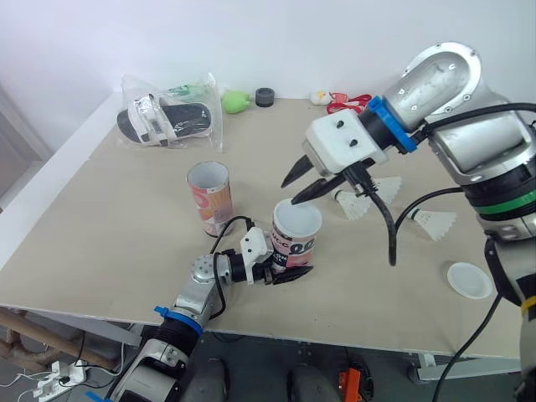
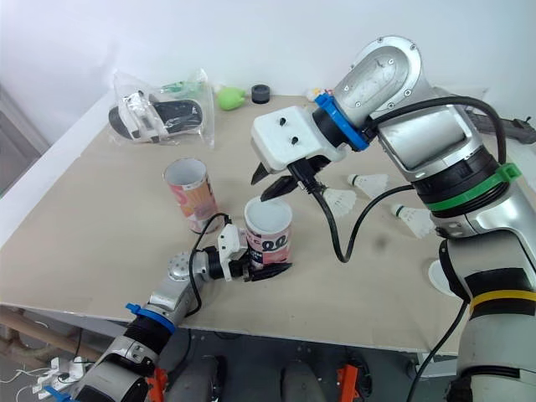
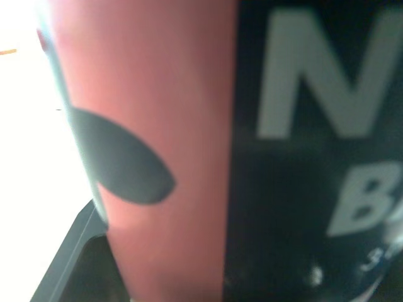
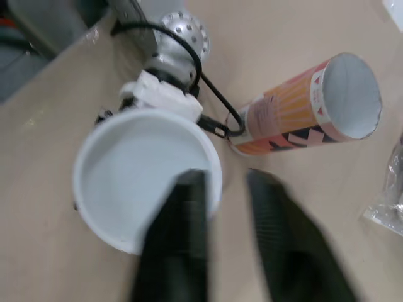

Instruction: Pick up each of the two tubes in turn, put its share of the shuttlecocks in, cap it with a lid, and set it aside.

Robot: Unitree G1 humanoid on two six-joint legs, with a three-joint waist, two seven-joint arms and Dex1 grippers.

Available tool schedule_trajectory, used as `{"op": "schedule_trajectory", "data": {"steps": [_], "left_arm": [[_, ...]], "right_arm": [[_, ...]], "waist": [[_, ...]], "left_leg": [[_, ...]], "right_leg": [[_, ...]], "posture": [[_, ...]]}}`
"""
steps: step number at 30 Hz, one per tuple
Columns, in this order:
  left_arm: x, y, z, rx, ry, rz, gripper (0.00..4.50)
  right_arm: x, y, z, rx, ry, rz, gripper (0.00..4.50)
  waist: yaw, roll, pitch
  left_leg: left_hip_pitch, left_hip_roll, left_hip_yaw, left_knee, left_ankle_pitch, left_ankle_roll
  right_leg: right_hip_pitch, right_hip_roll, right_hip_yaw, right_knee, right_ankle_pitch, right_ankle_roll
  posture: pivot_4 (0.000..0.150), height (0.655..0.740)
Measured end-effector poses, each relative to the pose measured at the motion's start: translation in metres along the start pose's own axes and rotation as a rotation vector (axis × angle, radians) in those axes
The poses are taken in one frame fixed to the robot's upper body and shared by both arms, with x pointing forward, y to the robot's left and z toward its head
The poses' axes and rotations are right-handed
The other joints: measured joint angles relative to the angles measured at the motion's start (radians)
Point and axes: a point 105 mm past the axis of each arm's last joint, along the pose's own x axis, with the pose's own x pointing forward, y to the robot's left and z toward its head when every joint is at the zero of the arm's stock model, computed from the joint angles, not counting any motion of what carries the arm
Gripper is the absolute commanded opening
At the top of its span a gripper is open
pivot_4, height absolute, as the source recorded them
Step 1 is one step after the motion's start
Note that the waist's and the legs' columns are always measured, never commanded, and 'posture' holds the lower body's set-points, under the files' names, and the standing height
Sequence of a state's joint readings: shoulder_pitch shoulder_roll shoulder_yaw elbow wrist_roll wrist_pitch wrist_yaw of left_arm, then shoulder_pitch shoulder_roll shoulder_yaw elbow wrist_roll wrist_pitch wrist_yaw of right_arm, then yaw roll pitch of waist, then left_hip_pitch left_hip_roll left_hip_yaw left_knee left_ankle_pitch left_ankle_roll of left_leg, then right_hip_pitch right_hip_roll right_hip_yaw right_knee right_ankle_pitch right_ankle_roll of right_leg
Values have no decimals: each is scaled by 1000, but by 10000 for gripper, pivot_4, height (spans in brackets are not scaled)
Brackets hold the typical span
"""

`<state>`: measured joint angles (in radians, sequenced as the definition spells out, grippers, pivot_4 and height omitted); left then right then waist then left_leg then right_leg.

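Beige table (image 1: pixel 92 243) before a plain white wall (image 1: pixel 276 33), evenly lit

- Both eye views share one high, downward look at the held tube (image 1: pixel 297 243).
- Left wrist view faces its side, very near.
- Right wrist view looks down on its top, near.

The table (image 1: pixel 100 251) is topped with a flat, matt board. The held tube (image 1: pixel 295 239) and the other tube (image 1: pixel 209 197) look made of smooth printed card. The lid (image 1: pixel 469 280) looks made of smooth white plastic. The bag (image 1: pixel 167 113) is made of clear, shiny, crinkled plastic.
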<state>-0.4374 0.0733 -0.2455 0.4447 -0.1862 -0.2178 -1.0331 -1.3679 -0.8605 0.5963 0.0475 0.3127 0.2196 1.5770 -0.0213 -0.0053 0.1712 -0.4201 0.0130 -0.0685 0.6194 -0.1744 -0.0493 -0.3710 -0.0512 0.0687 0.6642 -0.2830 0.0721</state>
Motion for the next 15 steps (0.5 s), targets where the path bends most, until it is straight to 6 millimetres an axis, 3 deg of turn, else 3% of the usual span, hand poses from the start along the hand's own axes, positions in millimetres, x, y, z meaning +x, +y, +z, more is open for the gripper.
{"op": "schedule_trajectory", "data": {"steps": [5, 9, 15], "left_arm": [[0, 0, 0, -1, 0, 2, 30751], [-1, 1, -1, -3, 0, 5, 30751], [-2, 2, -1, -10, -1, 14, 30751]], "right_arm": [[7, 11, 1, 21, -10, 51, 483], [31, 20, -7, 57, -31, 99, 483], [40, 19, -10, 46, -13, 89, 483]], "waist": [[-1, 0, 0], [-2, 0, 0], [-3, -1, -3]], "left_leg": [[0, 0, 0, 0, 0, 0], [0, 0, 0, 0, 1, 1], [3, 2, 0, 0, 1, 1]], "right_leg": [[0, 0, 0, 0, -1, 2], [0, 1, 0, 0, 0, 2], [1, 2, 0, 0, 0, 2]], "posture": [[1500, 7400], [1500, 7400], [1500, 7400]]}}
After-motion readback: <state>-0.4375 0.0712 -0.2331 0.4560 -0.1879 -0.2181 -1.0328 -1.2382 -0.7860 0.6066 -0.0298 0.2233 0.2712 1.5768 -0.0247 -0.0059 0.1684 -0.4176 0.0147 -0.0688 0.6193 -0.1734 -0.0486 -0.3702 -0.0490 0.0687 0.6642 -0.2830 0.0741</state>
